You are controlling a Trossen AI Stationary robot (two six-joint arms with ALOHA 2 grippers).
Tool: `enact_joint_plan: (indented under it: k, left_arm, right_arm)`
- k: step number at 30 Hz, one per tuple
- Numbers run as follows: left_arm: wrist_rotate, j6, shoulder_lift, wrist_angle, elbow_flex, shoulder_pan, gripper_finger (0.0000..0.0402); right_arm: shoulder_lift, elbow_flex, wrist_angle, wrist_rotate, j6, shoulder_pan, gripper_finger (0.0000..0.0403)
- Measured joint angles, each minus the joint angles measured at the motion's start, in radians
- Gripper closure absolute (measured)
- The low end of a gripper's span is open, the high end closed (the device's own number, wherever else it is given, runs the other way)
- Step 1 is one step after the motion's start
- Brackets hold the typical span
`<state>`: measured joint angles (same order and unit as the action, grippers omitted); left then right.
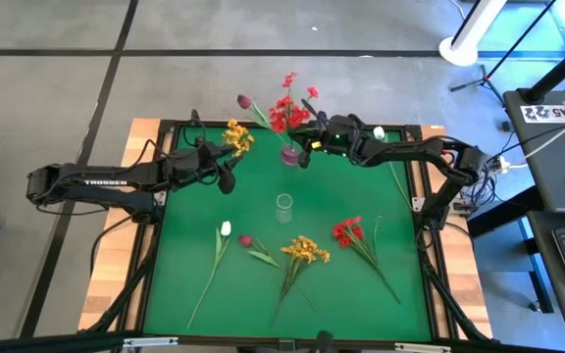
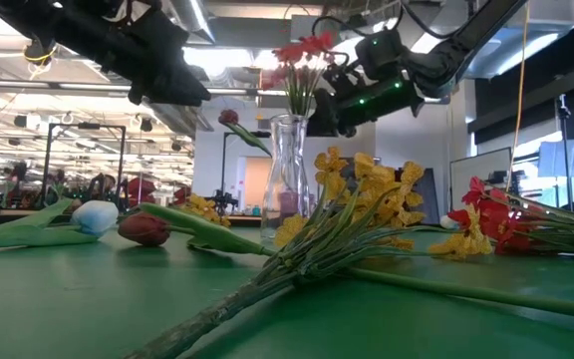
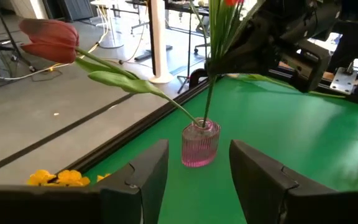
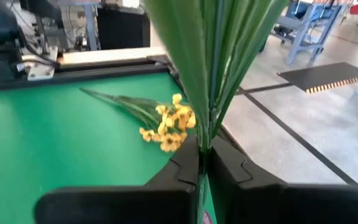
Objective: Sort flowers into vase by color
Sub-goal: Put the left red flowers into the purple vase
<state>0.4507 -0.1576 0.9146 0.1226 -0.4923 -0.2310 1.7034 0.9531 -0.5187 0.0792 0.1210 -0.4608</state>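
Table: a green felt-like mat (image 1: 184, 245) in a dark frame, flat and matte.
Right gripper (image 1: 307, 145): it is at the far middle of the table, above the pink vase (image 1: 290, 153). Its fingers are closed on the green stems of the red flower bunch (image 1: 289, 110), which stands in that vase.
Left gripper (image 1: 226, 175): it hovers near the far left, with fingers apart and nothing between them; a yellow bunch (image 1: 236, 135) lies just beside it.
Vases: the pink vase is small, ribbed glass; a clear glass vase (image 1: 283, 208) stands empty at the centre.
Flowers still lying: a white bud (image 1: 226, 228), a maroon tulip (image 1: 246, 239), a yellow cluster (image 1: 305, 249) and a red cluster (image 1: 347, 231) on the near half.
Risk: the pink vase looks light and top-heavy, because a maroon tulip also leans out of it. If the right gripper pulls sideways while releasing, the vase may tip.
Stems: thin, plastic, springy; they may slip or spring back.
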Motion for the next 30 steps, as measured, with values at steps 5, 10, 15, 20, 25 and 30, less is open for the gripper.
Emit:
enact_joint_plan:
  k: [5,10,15,20,25,30]
  left_arm:
    - [-0.022,-0.026,0.000,0.004,0.000,0.000,0.0237]
    - [-0.061,-0.050,0.000,0.007,0.000,0.001,0.0237]
    - [-0.079,-0.052,0.000,0.007,0.000,0.001,0.0237]
    - [-0.079,-0.053,0.000,0.007,0.000,0.000,0.0237]
    - [-0.079,-0.053,0.000,0.007,0.000,0.000,0.0237]
    - [-0.079,-0.053,0.000,0.007,0.000,0.000,0.0237]
  right_arm:
    - [0.001,0.000,0.005,0.000,0.017,0.002,0.0338]
    - [0.001,0.001,0.022,0.000,0.016,0.002,0.0272]
    - [-0.016,0.001,0.110,-0.069,0.034,0.002,0.0210]
    - [-0.080,0.002,0.233,-0.088,0.064,0.002,0.0173]
    - [-0.167,0.002,0.358,-0.071,0.064,0.003,0.0151]
    - [-0.275,0.002,0.514,-0.069,0.064,0.003,0.0137]
